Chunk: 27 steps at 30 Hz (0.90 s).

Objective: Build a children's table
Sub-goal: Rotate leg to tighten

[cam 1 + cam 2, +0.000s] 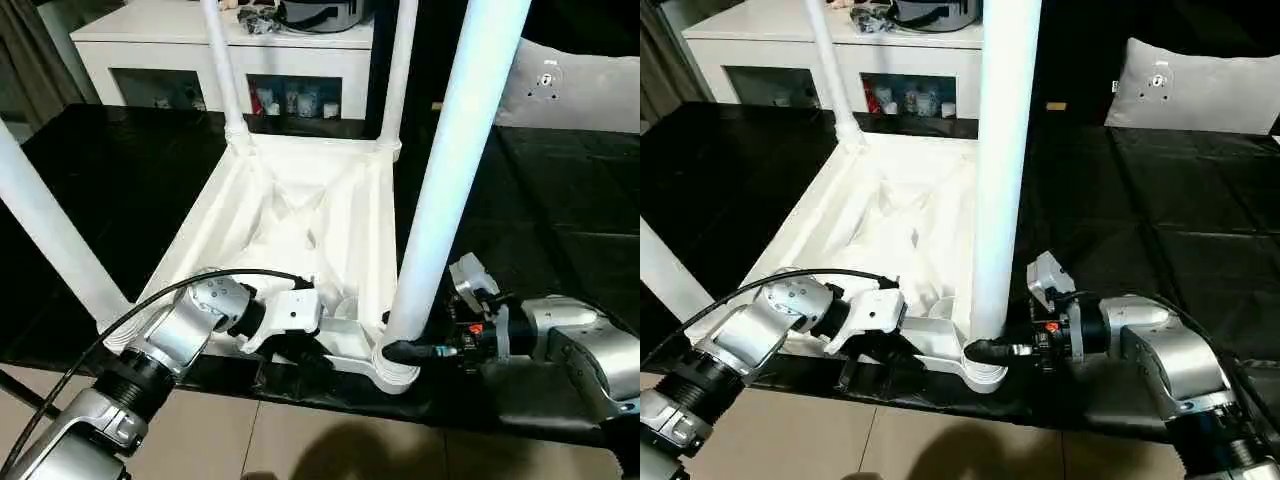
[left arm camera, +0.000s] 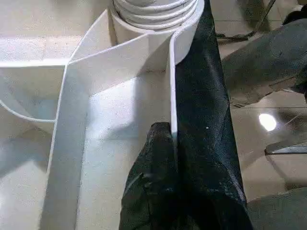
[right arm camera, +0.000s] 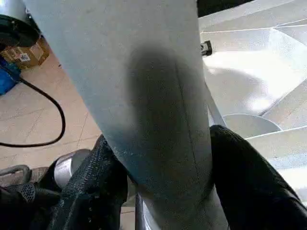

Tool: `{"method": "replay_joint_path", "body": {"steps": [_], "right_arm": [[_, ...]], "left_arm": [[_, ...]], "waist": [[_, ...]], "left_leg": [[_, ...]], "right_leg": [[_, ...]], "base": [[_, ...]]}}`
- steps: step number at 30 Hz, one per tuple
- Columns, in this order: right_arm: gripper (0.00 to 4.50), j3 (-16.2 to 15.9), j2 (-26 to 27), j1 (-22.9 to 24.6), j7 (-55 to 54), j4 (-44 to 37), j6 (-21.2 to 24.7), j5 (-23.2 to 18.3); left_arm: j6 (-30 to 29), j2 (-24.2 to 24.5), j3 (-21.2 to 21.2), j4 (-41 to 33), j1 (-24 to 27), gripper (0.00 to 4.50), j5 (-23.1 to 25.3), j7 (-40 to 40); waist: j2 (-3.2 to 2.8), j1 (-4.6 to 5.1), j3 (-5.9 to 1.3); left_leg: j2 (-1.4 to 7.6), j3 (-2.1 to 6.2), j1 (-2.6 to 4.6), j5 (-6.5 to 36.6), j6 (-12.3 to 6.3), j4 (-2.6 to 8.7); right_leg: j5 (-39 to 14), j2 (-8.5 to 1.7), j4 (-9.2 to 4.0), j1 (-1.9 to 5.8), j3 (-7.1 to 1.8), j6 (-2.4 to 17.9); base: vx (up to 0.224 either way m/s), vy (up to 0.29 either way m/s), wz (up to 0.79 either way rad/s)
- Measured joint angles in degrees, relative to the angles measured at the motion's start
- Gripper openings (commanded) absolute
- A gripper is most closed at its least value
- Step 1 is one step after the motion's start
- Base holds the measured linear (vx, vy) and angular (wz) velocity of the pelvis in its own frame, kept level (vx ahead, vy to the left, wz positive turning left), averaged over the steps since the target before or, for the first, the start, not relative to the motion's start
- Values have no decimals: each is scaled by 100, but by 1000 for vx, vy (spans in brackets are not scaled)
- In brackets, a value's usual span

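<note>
While left jaws pinch the tabletop rim (image 2: pixel 171 96), right jaws clasp the near leg (image 3: pixel 144 96).

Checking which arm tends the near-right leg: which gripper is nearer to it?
Right. The right gripper straddles the leg at its base; the left gripper pinches the tabletop's rim beside it.

1. I see four upright legs ringing the upturned table top (image 1: pixel 300 215); the near right leg (image 1: pixel 450 170) blocks the frame's centre.
2. My right gripper (image 1: pixel 400 350) straddles that leg's base, fingers on both sides.
3. My left gripper (image 2: pixel 160 182) pinches the near rim.
4. Open black mat (image 1: pixel 560 230) at right gives passage.
5. A cabinet (image 1: pixel 200 50) closes the top.
</note>
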State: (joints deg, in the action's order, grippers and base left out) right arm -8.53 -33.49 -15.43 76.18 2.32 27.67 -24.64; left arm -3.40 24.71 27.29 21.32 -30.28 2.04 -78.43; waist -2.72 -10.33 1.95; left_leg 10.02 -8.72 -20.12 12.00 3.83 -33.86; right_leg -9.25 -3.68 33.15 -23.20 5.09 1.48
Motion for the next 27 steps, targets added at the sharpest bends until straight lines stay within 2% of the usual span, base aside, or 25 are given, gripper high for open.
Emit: {"method": "replay_joint_path", "body": {"steps": [5, 9, 11, 15, 19, 23, 26, 27], "right_arm": [[218, 143, 89, 165, -190, -166, 113, -49], [216, 214, 339, 231, -685, -230, 93, 5], [214, 342, 629, 231, -1260, -225, 82, 150], [207, 581, 1077, 168, -2505, -199, 104, 551], [202, 796, 1689, -38, -3819, -81, 202, 967], [200, 997, 2314, -199, -5023, 44, 166, 1234], [200, 960, 2345, -222, -5158, 112, -26, 1327], [255, 941, 2335, -220, -5158, 114, -64, 1336]], "left_arm": [[-214, -51, -36, -30, 1, 0, -11, 25], [-603, -108, -129, -96, 28, 0, -9, 243], [-931, -186, -267, -95, 44, 0, 11, 568], [-1460, -650, -452, -95, 46, 0, 109, 1377], [-1876, -1172, -640, -86, 60, 0, 242, 2303], [-2179, -1595, -783, -85, 64, 0, 290, 3043], [-2239, -1671, -791, -93, 54, 0, 298, 3148], [-2244, -1671, -791, -102, 54, 0, 298, 3148]], "waist": [[-2, -12, -1], [-6, 37, -4], [-13, 107, -8], [-11, 342, -7], [-11, 533, -7], [-11, 561, -7], [-24, 527, -15], [-26, 522, -15]], "left_leg": [[1, 0, 4, -1, 1, 0], [2, 0, 15, 3, 24, 0], [3, -1, 18, -4, 37, -1], [1, -11, 21, -12, 40, -2], [-3, -10, 18, -12, 40, 2], [-2, -8, 13, -10, 40, 23], [-2, -8, 8, -13, 13, 38], [-2, -9, 6, -19, -4, 39]], "right_leg": [[0, 0, 3, 4, 1, 0], [2, 0, 8, 11, 4, 2], [4, -4, 7, 13, 11, 3], [5, -29, -4, 13, 40, 1], [8, -44, -3, 10, 62, -1], [9, -44, -3, 2, 69, 1], [-1, -44, -8, -1, 71, -4], [-4, -45, -7, -1, 71, -3]], "base": [[0, 0, 0], [0, 0, 0], [0, 0, 0], [0, 0, 0], [0, 0, 0], [0, 0, 0], [0, 0, 0], [0, 0, 0]]}}
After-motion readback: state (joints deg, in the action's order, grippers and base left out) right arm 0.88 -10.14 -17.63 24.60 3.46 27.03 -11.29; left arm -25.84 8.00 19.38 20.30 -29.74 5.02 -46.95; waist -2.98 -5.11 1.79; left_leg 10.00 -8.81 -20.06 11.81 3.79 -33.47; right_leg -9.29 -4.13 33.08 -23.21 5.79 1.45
